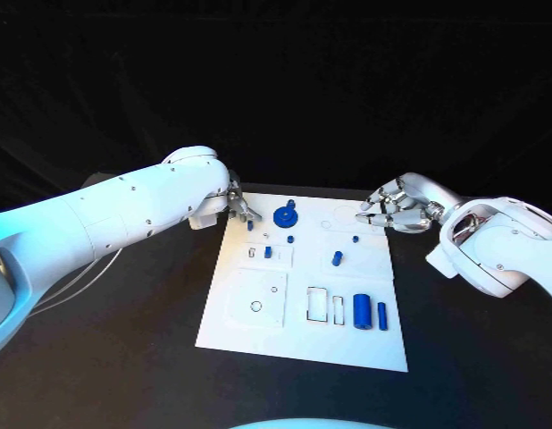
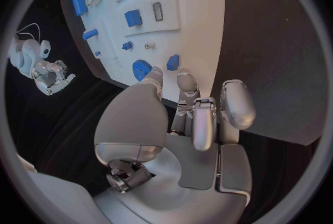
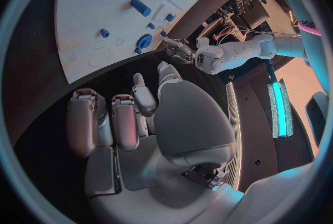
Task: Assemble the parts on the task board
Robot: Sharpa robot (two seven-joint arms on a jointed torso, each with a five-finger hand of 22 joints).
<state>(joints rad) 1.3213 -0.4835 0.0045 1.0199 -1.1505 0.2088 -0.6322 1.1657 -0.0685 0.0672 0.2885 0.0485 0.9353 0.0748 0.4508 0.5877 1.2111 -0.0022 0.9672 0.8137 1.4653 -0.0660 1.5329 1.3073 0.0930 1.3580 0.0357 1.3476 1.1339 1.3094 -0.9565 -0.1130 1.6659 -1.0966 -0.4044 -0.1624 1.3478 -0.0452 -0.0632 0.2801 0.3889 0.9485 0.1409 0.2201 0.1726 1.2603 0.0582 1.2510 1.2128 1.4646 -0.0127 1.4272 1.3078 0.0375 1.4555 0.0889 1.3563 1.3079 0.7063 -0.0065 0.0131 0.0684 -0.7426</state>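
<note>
The blue gear (image 1: 285,215), near the top edge of the task board (image 1: 244,331) at frame centre, is judged light, rigid and slippery (best pinched across its toothed rim). The left hand (image 1: 240,209) is seen just beside it with fingers apart, nothing grasped; the right hand (image 1: 392,208), right of the board, is loosely curled and empty.

One task board (image 1: 244,331), about eight blue parts (image 1: 363,311), two robot hands (image 1: 240,208).
</note>
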